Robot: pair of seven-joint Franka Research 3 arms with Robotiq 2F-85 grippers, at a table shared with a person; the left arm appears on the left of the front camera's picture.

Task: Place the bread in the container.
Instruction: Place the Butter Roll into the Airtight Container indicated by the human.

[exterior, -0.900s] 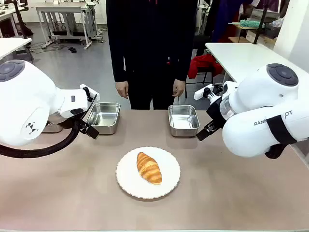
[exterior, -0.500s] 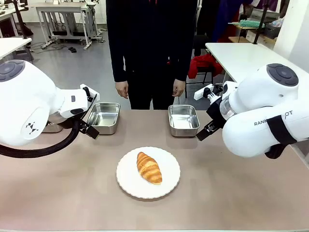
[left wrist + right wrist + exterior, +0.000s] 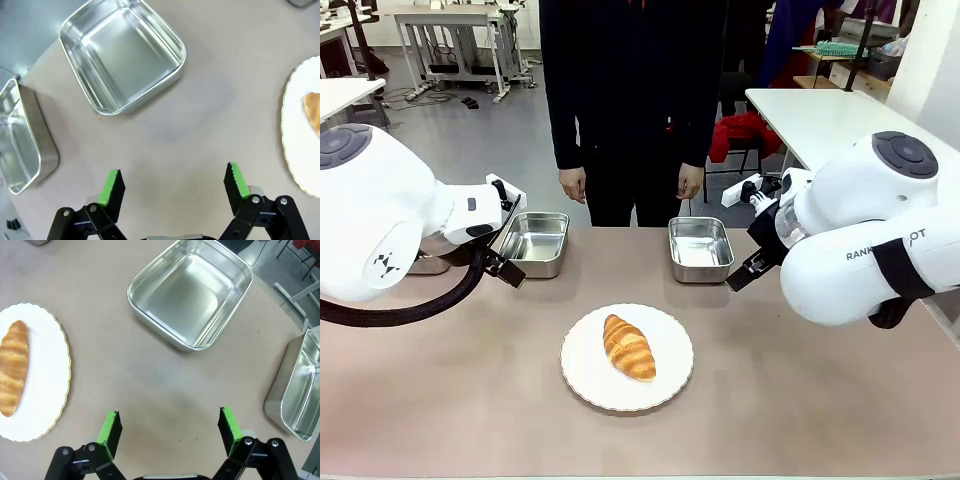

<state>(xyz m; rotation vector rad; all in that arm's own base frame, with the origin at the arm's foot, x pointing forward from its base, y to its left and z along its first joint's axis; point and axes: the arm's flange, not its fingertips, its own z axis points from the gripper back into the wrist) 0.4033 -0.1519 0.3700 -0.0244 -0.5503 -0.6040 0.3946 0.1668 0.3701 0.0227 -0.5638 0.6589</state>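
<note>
The tan table [image 3: 470,400] carried a scalloped white plate [image 3: 578,372] near its middle. Beyond it sat the left steel tray [image 3: 535,268] and the right steel tray [image 3: 701,274], well apart. A third tray [image 3: 42,135] and a fourth tray [image 3: 282,380] lay farther out.

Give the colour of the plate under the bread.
White, with a scalloped rim; the plate shows best in the front view, bread on it.

The container [image 3: 700,250] is made of polished, reflective metal; the bread [image 3: 629,347] is covered by a ridged, faintly glossy crust; the plate [image 3: 590,372] is finished smooth and white; the table [image 3: 820,400] is surfaced in matt tan
</note>
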